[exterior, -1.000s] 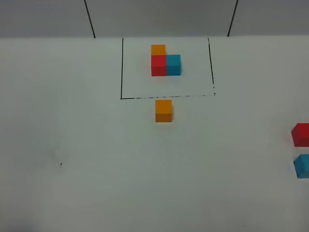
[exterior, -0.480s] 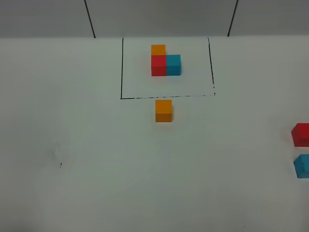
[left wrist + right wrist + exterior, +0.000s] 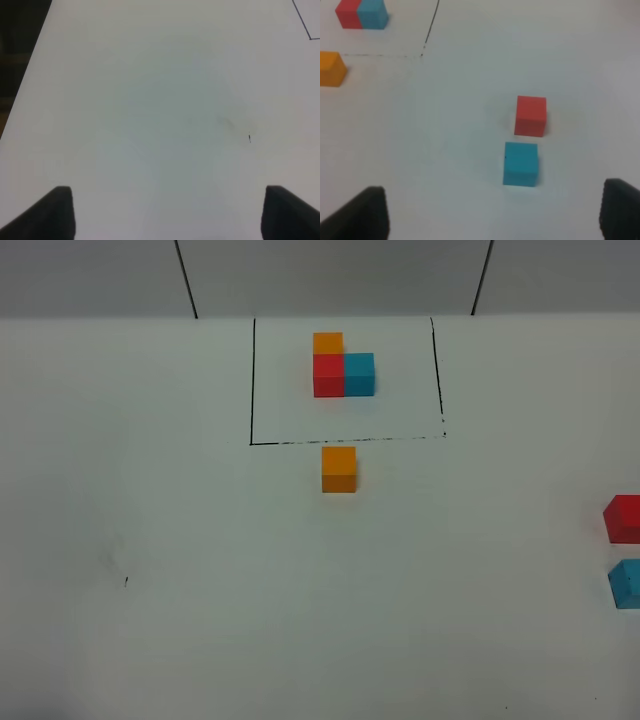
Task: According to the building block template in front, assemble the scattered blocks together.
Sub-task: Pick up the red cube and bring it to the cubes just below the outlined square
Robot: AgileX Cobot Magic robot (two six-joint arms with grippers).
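At the far middle of the worktop (image 3: 200,590), inside a black outline (image 3: 252,380): the building block template (image 3: 340,368), an L of three touching cubes. Orange farthest, red just near of it, blue against the red's right side.

Just on the near side of the outline's near line, roughly in line with the template's orange-and-red column: the loose orange cube (image 3: 339,468), alone, touching nothing. Well off to the right, at the edge of the high view and partly cut by it: the loose red cube (image 3: 624,518) and, just near of it, the loose blue cube (image 3: 628,583). Close together but apart, with the gap plain in the right wrist view.

Left tool (image 3: 170,212): spread wide, nothing between the tips, only bare worktop ahead and a corner of the outline. Right tool (image 3: 492,212): likewise spread wide and empty, with the red and blue cubes ahead of it, neither one touched. Neither tool visible in the high view.

Judging from this layout, looks hardly started. No two loose cubes joined. At best, possible to count the orange cube as the seed of the copy, though impossible to tell whether that spot is the intended one.

Remains to bring red against orange's near face, then blue against red's right side, flush, to match the L. Seems work for the right tool, as the one nearest those two.
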